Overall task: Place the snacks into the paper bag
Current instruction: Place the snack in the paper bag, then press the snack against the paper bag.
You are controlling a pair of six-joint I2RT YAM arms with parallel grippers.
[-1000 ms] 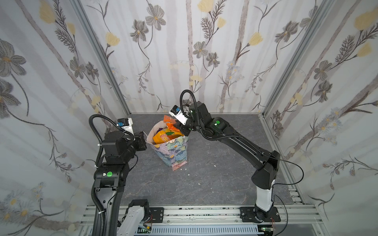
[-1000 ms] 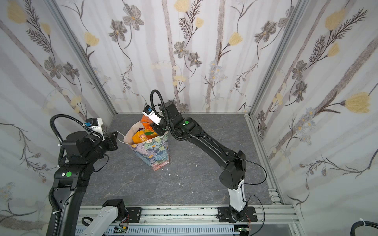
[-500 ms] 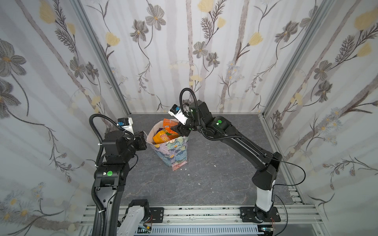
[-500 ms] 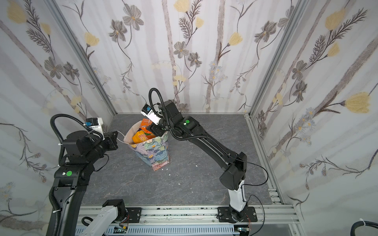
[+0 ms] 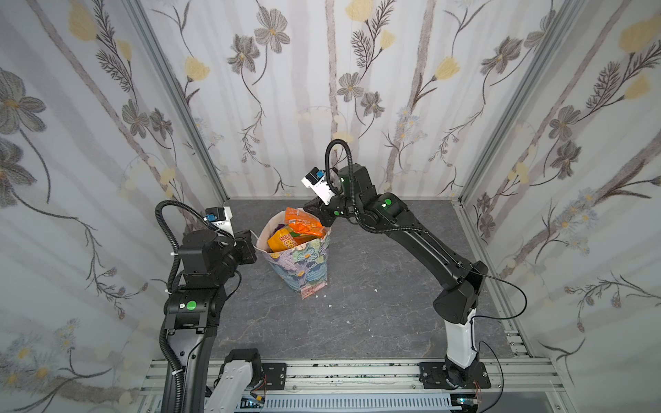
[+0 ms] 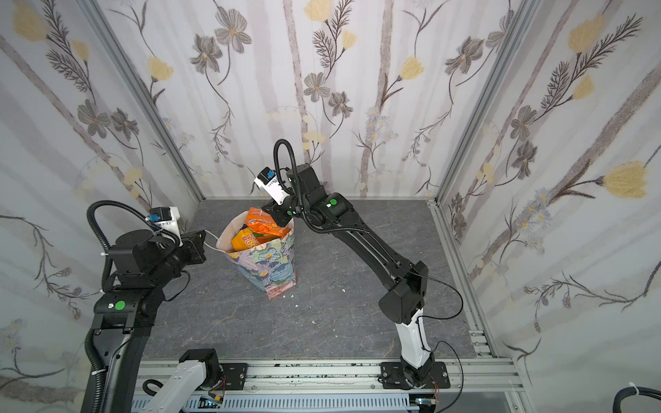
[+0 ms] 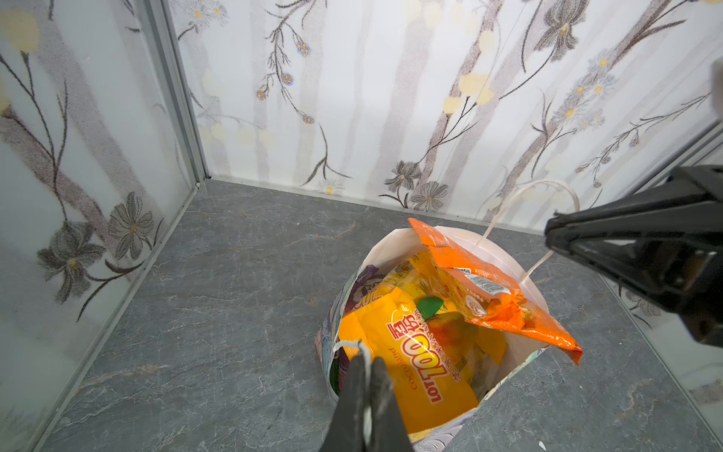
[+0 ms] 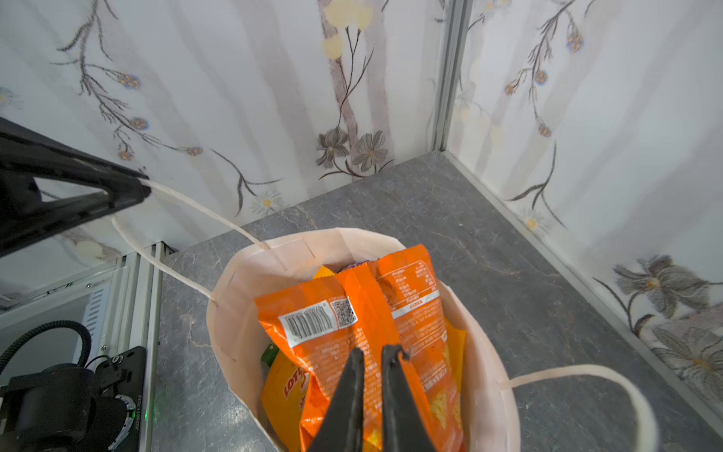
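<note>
The paper bag (image 5: pixel 304 264) stands upright left of centre in both top views, on the grey floor (image 5: pixel 375 286), its mouth full of snacks. The job at hand looks like settling the top packet, so the tall bag must not tip. I judge that the pull on its handle should be firm enough to hold the mouth wide, and any push should go straight down through the middle of the mouth, not sideways against the paper wall.

The orange packet (image 8: pixel 352 313) lies slanted across the top of the load. One corner stands above the rim and another hangs over it at the lower right of the left wrist view (image 7: pixel 563 344). Under it sits a yellow packet (image 7: pixel 410 364), well inside.

The right gripper (image 8: pixel 373 356) hovers at the lower middle of its own view, directly over the orange packet. Its jaws are drawn almost together and hold nothing. Whether the tips touch the foil I cannot tell.

The left gripper (image 7: pixel 365 364) is clamped on one white cord handle (image 8: pixel 195 207), stretched taut from the rim toward the upper left of the right wrist view. The second cord handle (image 8: pixel 587 375) hangs loose at the lower right, near the right gripper, where it could snag.
</note>
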